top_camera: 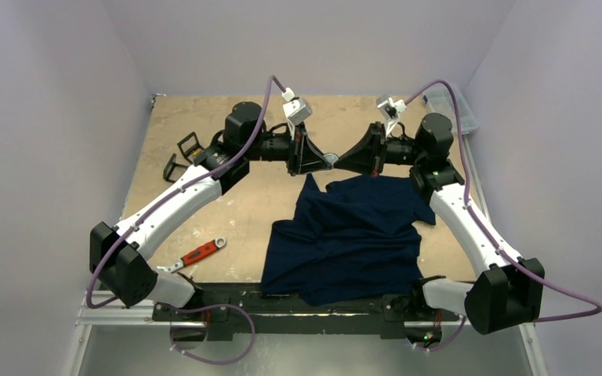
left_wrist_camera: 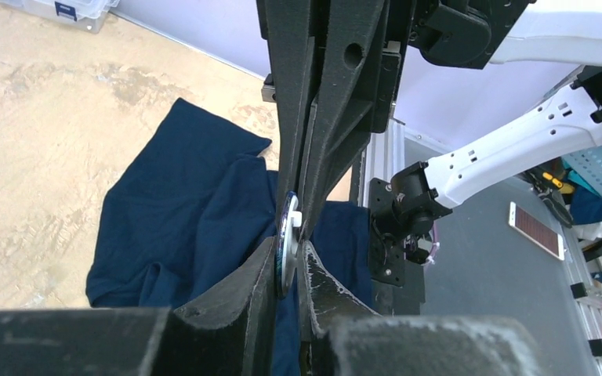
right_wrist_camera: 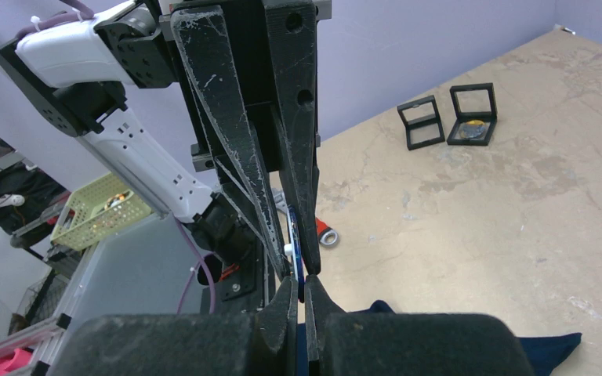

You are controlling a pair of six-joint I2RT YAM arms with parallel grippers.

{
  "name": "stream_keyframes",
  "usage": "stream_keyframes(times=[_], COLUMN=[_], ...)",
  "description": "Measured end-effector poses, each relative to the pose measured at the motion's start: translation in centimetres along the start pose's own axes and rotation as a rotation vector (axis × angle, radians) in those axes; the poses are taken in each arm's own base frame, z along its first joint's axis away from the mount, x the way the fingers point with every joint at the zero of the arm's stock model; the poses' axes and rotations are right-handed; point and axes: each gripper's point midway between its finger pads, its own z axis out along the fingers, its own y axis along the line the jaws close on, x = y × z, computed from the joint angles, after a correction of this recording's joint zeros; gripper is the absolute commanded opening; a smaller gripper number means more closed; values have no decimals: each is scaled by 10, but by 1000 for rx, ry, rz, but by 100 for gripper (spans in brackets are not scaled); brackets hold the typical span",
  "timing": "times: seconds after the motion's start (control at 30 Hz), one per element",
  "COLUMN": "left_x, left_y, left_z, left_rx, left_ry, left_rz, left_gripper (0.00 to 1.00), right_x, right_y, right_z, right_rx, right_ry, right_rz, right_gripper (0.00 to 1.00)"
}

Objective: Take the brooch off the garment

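Status: brooch (left_wrist_camera: pixel 285 244) appears detached and held in air btwn L claw (left_wrist_camera: pixel 288 262) and R claw (right_wrist_camera: pixel 299 286), both nearly closed, only R claw pinching it, w/ garment (top_camera: pixel 353 235) crumpled on tabletop (top_camera: pixel 235 204) below; remaining: set brooch down, release.

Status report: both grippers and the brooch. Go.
Left gripper slightly open at brooch, right gripper shut on it, tip to tip. Garment crumpled below, one fold peaked toward them; pinned or free, cannot tell. Nothing else at the tips.
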Motion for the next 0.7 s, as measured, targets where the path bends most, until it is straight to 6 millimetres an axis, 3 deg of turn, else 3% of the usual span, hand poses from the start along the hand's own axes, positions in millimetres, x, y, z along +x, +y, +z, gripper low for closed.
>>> stream_keyframes(times=[0.53,0.7], left_x=[-3,-4], left_y=[11,12], left_z=[-2,-2], left_rx=[-6,-7], left_ry=[-32,-36], left_rz=[-138,-152], left_gripper=[15,12], right_x=[-2,-3], right_y=[-5,-7], right_z=[1,1], right_rx=[27,36], right_ry=[-15,-20], right_rz=[-5,-5], right_gripper=[0,0])
